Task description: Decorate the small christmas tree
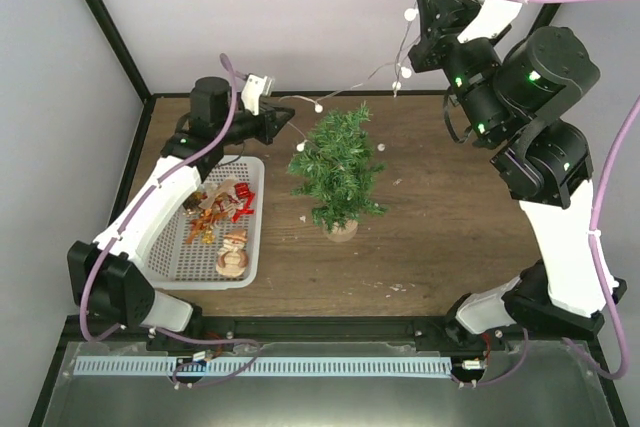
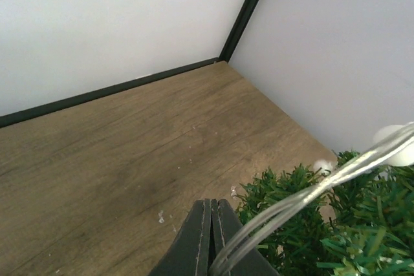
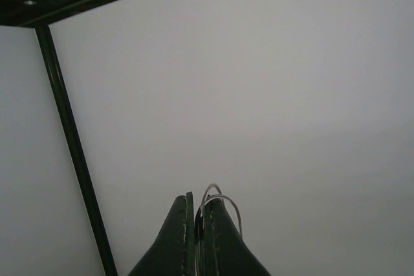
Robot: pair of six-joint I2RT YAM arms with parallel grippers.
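Holding one light string (image 1: 360,79) between two grippers | left gripper (image 1: 291,118) pinched shut on its left end | right gripper (image 1: 416,15) pinched shut on its raised far-right end | one tree (image 1: 338,162) upright mid-table, string crossing its top | one basket (image 1: 256,227) left of tree

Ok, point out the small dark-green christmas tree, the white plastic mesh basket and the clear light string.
small dark-green christmas tree (image 1: 338,169), top view, mid foliage.
white plastic mesh basket (image 1: 259,222), top view, right rim.
clear light string (image 1: 318,105), top view, a white bulb.
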